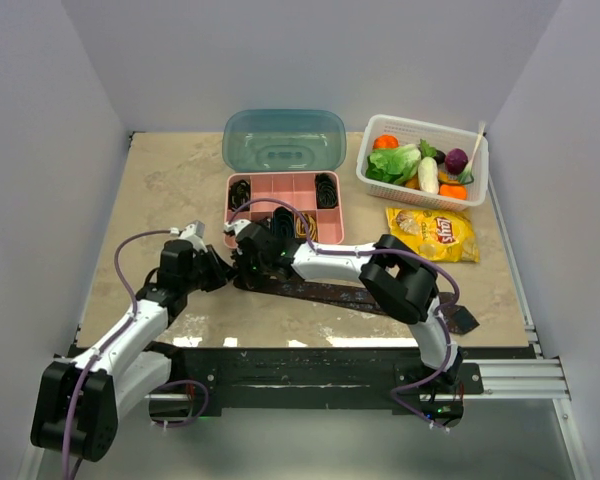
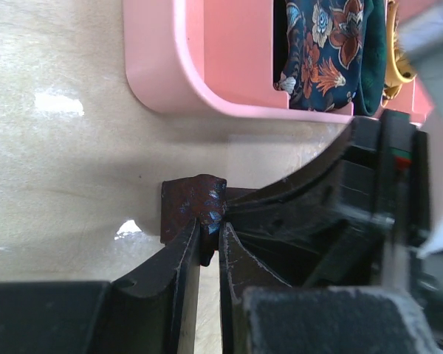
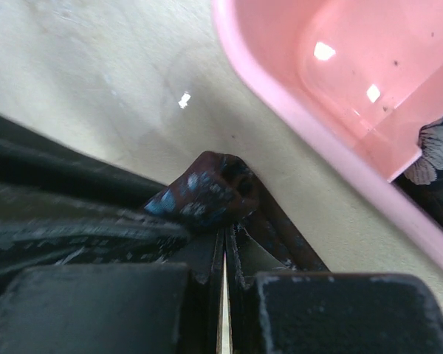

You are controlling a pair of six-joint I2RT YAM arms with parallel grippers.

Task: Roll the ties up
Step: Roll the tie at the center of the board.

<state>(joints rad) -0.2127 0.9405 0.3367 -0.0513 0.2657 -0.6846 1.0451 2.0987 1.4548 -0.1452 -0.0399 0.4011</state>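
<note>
I see a beige marbled worktop (image 1: 160, 180) walled on three sides. A pink tray (image 1: 280, 187) with compartments sits at the middle of the far half, and a teal lid (image 1: 284, 140) lies just behind it against the far edge. A white basket (image 1: 420, 125) stands in the far right corner. A yellow chip bag (image 1: 432, 232) lies flat just in front of it, near the right edge. A maroon tie (image 1: 325, 293) stretches along the near edge, from the middle towards the near right corner.
</note>
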